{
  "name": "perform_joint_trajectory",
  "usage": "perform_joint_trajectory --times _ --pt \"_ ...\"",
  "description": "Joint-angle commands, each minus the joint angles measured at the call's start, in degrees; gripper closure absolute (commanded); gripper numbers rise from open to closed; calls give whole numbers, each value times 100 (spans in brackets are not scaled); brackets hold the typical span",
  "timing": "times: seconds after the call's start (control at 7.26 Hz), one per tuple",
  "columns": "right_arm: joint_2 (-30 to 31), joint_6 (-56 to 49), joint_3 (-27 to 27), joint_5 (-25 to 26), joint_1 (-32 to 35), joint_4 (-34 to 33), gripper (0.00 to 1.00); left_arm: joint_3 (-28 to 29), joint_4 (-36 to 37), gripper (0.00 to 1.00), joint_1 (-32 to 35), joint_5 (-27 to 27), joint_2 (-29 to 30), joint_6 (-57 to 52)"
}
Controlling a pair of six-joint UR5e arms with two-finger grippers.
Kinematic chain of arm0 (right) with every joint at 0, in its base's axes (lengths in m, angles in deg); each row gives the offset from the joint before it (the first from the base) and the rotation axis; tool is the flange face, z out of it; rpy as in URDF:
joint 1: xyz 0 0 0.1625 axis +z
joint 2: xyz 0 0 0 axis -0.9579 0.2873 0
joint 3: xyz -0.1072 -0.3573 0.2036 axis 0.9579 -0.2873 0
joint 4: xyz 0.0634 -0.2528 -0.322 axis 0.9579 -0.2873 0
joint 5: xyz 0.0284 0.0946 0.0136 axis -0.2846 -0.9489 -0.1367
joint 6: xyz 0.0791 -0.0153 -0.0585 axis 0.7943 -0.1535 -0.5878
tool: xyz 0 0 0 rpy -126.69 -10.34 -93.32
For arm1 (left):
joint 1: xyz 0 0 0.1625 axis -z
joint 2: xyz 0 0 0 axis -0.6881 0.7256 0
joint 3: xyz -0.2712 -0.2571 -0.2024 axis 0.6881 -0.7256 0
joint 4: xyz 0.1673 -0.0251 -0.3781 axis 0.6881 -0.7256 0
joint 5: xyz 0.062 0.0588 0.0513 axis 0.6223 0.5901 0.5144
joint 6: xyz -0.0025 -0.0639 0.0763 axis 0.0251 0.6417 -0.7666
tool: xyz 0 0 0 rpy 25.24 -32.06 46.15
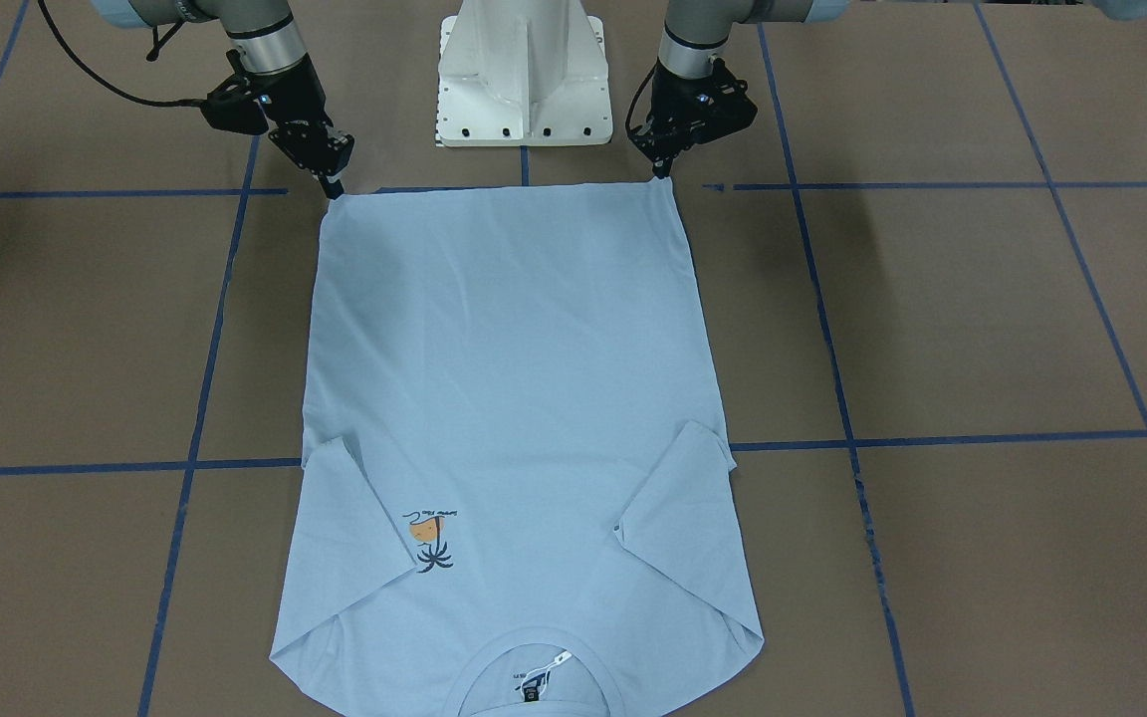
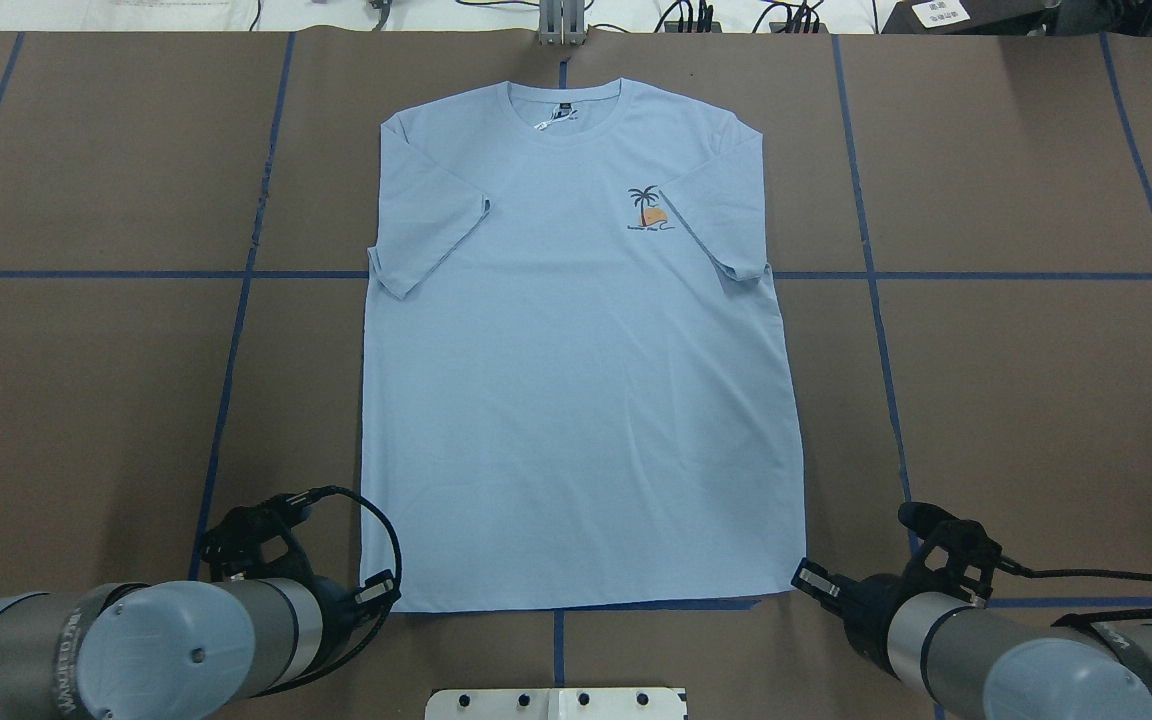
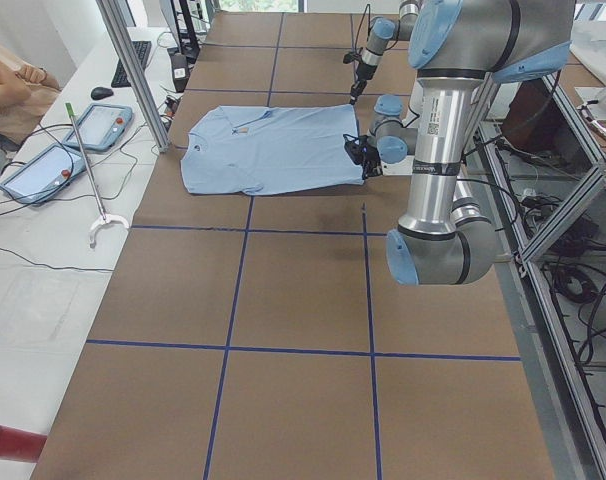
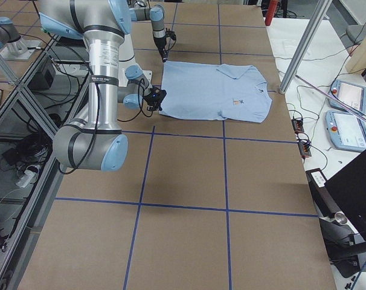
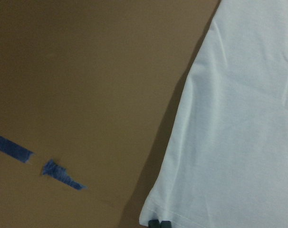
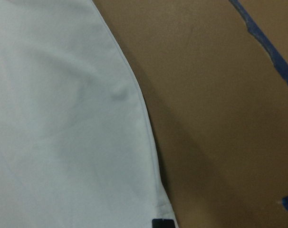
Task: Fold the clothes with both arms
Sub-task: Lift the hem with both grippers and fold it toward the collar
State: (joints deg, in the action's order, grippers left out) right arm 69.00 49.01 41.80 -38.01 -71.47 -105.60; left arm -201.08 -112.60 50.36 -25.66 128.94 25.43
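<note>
Left gripper (image 1: 664,176) and right gripper (image 1: 335,189) each pinch a T-shirt (image 1: 514,378) hem corner | table's (image 1: 982,319) robot-side edge | risk: shallow bite slips on lifting, skewing fold

White pedestal base (image 1: 524,75) sits between left gripper (image 1: 662,173) and right gripper (image 1: 335,188). Blue tape lines (image 1: 932,185) on brown table (image 1: 982,319) run outward beside both. Two tablets (image 3: 98,127) on white bench (image 3: 43,270), well away from both.
</note>
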Motion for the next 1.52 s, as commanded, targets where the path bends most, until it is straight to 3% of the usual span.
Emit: perform_joint_trajectory --times 0.0,0.28,0.41,0.55,0.69,0.96,1.1,1.38 --pt "606 26 743 -257 -253 0 100 -567 28 100 -134 -44 -241 65" --pt "652 17 1095 -338 -150 0 100 -935 37 100 -39 -281 -154 5" --pt "583 -18 1175 -399 252 0 100 -929 37 100 284 -291 -136 -91" --pt "312 -148 889 -756 673 0 100 -772 28 100 461 -265 -14 -1076" --pt "-656 -628 173 -1195 1522 -9 100 -231 28 100 959 -282 362 -1520" --pt "-1917 -1648 -1217 -2346 3044 -367 100 685 19 100 1620 -299 1066 -2040" --pt "-2288 -2105 -1676 -2655 3546 -595 100 1036 -24 100 2076 -308 1330 -2452" --pt "-3385 -2740 -2904 -2754 4295 -957 100 2167 -417 100 2842 -300 1822 -3209"
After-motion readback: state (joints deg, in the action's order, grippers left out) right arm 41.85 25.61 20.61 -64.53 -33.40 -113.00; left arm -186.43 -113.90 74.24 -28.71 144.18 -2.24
